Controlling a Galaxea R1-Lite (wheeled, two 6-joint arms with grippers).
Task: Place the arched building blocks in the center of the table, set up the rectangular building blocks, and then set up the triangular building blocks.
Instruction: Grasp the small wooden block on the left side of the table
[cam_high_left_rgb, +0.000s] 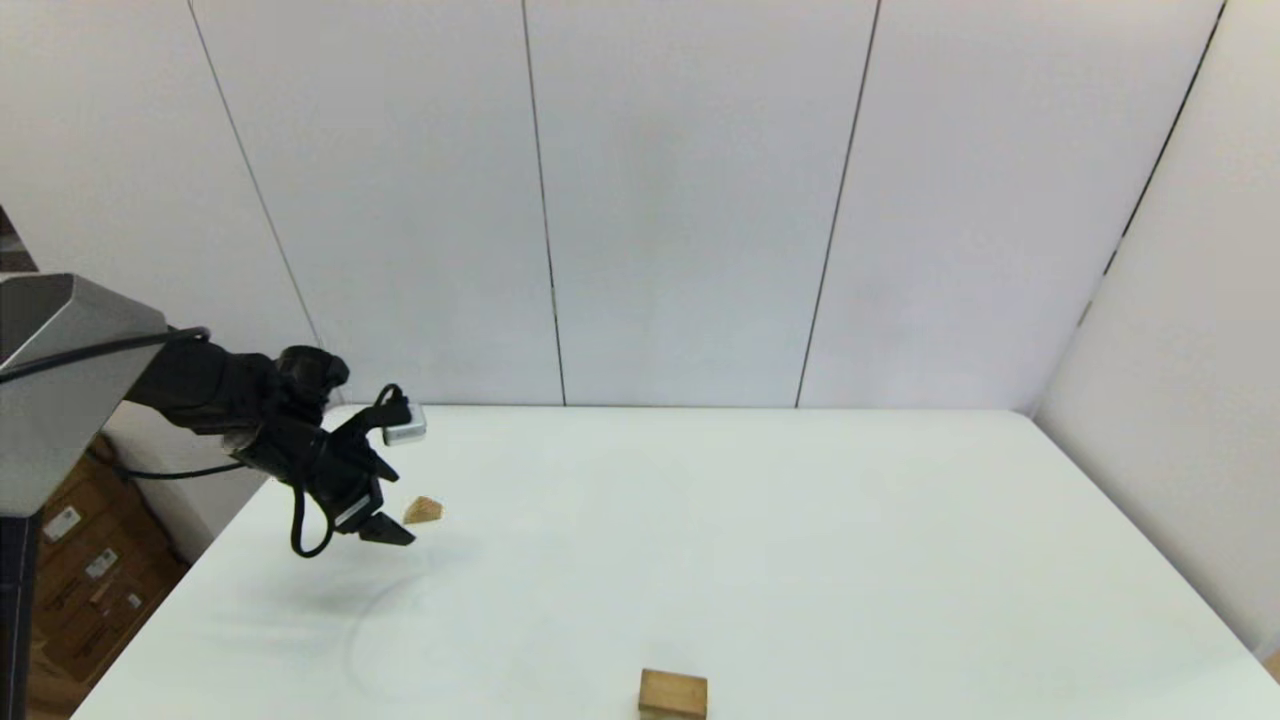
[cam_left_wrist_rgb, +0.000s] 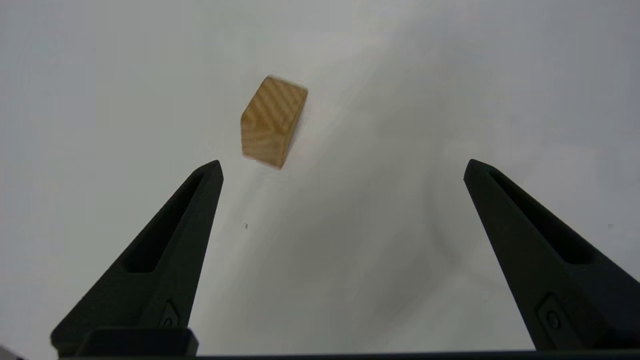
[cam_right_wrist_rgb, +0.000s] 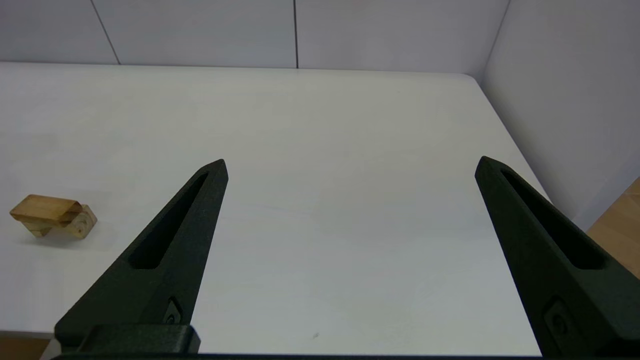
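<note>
While I hold the left gripper (cam_high_left_rgb: 385, 530) above the desk (cam_high_left_rgb: 760, 540), jaws spread wide and empty | triangular building blocks (cam_left_wrist_rgb: 273, 121) lies just ahead, off-centre toward 1 finger | right gripper (cam_right_wrist_rgb: 350, 165) parked, jaws open.

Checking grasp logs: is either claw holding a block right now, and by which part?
Nothing is held. Left claw is open short of the triangular wedge; right claw is open, empty.

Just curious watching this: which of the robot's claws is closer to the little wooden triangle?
The left. The left gripper hovers open just beside the triangular block, not touching it. The right gripper is parked at the table's near edge, out of the head view.
</note>
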